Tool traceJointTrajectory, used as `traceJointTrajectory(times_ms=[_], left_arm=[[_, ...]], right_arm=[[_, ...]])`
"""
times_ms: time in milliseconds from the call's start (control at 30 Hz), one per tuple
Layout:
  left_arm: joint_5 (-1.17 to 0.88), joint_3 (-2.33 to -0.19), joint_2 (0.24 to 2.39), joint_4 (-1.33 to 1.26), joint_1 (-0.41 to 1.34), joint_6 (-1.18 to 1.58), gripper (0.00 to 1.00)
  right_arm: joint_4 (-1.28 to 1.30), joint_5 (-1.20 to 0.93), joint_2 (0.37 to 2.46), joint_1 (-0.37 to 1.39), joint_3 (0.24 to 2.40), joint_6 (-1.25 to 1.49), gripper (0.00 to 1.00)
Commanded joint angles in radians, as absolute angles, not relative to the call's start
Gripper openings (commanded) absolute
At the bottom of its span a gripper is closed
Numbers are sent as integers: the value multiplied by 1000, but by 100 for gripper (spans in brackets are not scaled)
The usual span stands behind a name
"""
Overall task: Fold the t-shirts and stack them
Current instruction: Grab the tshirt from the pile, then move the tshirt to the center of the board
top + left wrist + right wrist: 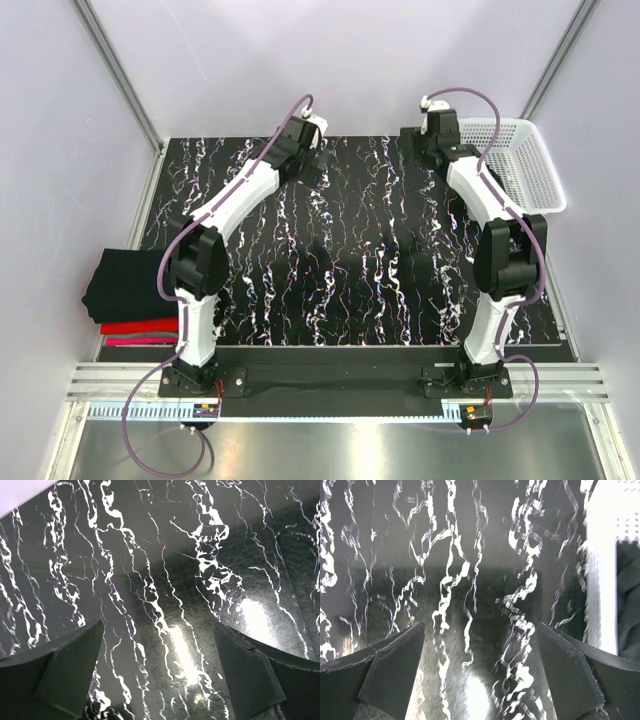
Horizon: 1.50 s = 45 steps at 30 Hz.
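A stack of folded t-shirts lies at the table's left edge: a black shirt (125, 283) on top, a red one (140, 327) under it and a pink one (135, 341) at the bottom. My left gripper (310, 165) hovers over the far middle of the table, far from the stack; in the left wrist view it (158, 625) is open and empty over bare marbled table. My right gripper (416, 145) is at the far right, next to the basket; in the right wrist view it (481, 625) is open and empty.
The table (350, 250) is black with white marbling. A white plastic mesh basket (530, 165) stands at the far right corner; its rim (602, 570) shows beside my right gripper, with a dark patch behind it that I cannot identify. Grey walls close in the back and sides.
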<state>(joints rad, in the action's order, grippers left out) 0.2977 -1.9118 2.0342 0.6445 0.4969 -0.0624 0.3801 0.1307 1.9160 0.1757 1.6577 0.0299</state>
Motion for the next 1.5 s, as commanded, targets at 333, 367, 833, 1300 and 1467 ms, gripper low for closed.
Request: traceJointTrajectory(times_ms=[333,367,833,1300,1467], left_arm=[[174,-1766,1951,698,548,-262,99],[166,-1761,1948,704,549,-262,99],[213,-1764,1976,707,560,-278,99],[265,-1815,1987,704,558,-314,99],[227,-1850,1964,703,522,-285,99]], right_arm=[[612,-187,2150,-270,2195,-93,85],[671,-211,2207,-282,2227,-104,83],[979,-543,2487,-322,2490,-156,62],[945,-528,2324,-321,2718,-276,0],[777,-586,2103,-293,2708,-350,0]])
